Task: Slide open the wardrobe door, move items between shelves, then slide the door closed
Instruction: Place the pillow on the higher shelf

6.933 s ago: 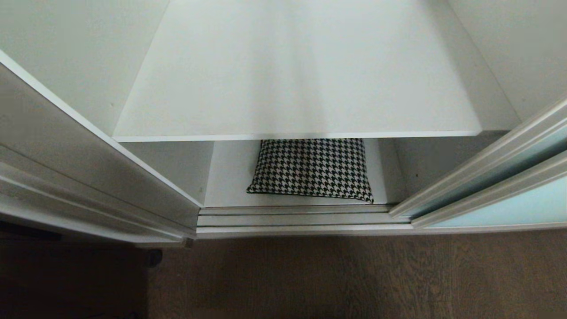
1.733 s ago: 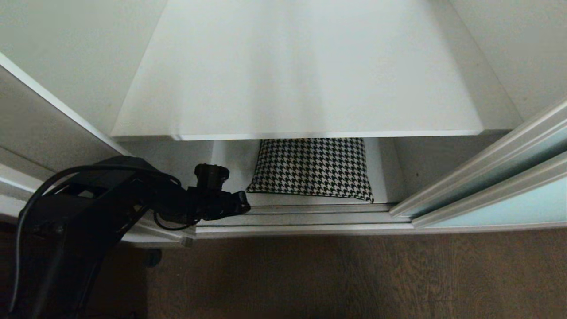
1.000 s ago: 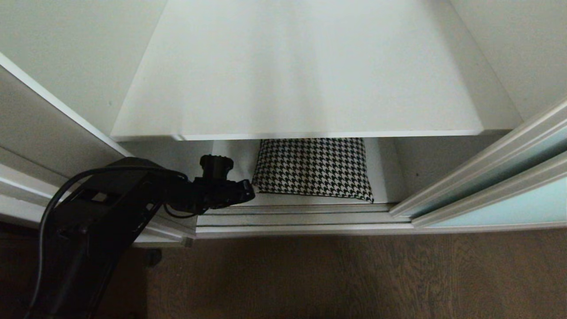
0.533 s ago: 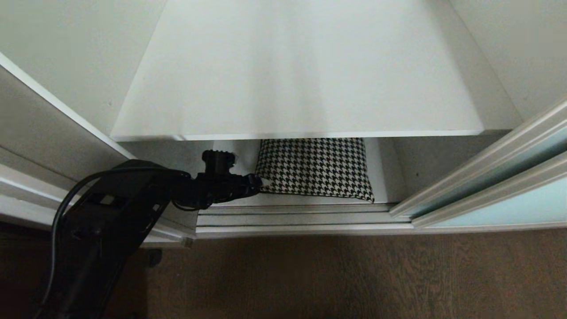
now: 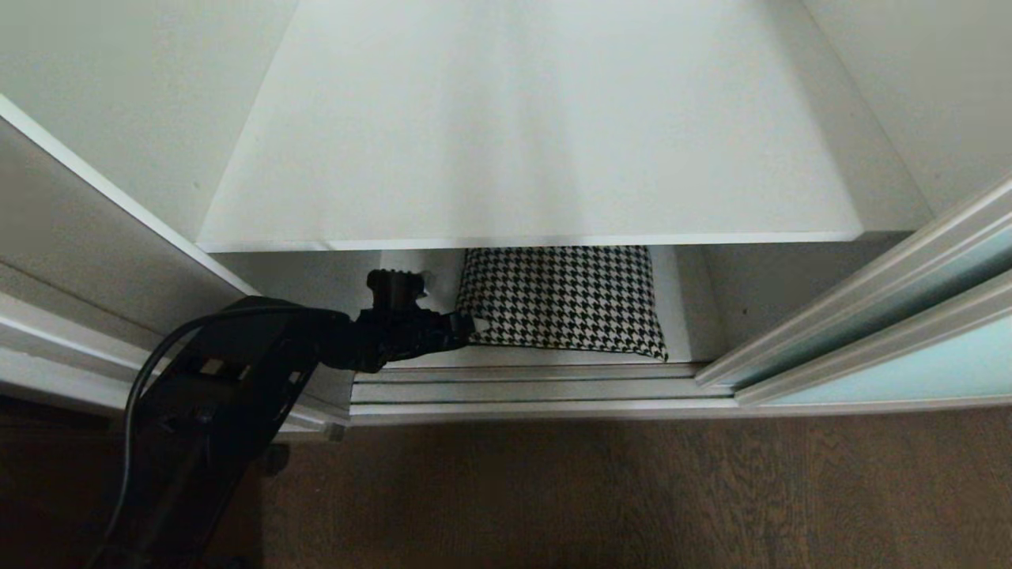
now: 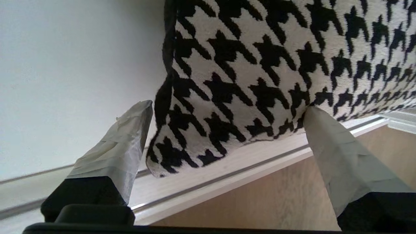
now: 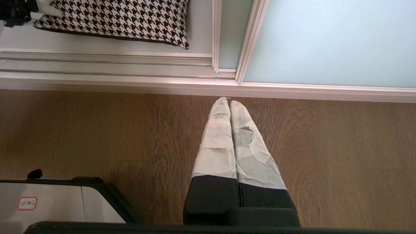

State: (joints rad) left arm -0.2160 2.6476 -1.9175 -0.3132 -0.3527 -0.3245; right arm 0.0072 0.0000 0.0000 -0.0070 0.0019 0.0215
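Low in the head view, just left of centre, the left gripper (image 5: pixel 466 325) reaches into the bottom compartment, under the upper shelf (image 5: pixel 522 158). Its taped fingers (image 6: pixel 130 136) are spread wide and hold nothing. The houndstooth bundle (image 5: pixel 561 304) lies flat on the lower shelf (image 5: pixel 680 316), centre frame, with its long axis running left to right along the front edge. Its near left corner sits directly ahead of the gripper. In the left wrist view that corner (image 6: pixel 227 107) pokes in between the two fingers: one finger is beside the dark edge seam, the other appears to touch the front hem. The bundle stretches rightward in the head view, away from the gripper, so a squeeze now would likely catch only this corner.

At right, the door (image 5: pixel 893 371) is slid aside, leaving the compartment open. In its own wrist view, the right gripper (image 7: pixel 230 104) hangs over the wood floor (image 7: pixel 97 130), fingers pressed together and empty, well apart from the bundle. The left arm is plainly the nearer one.
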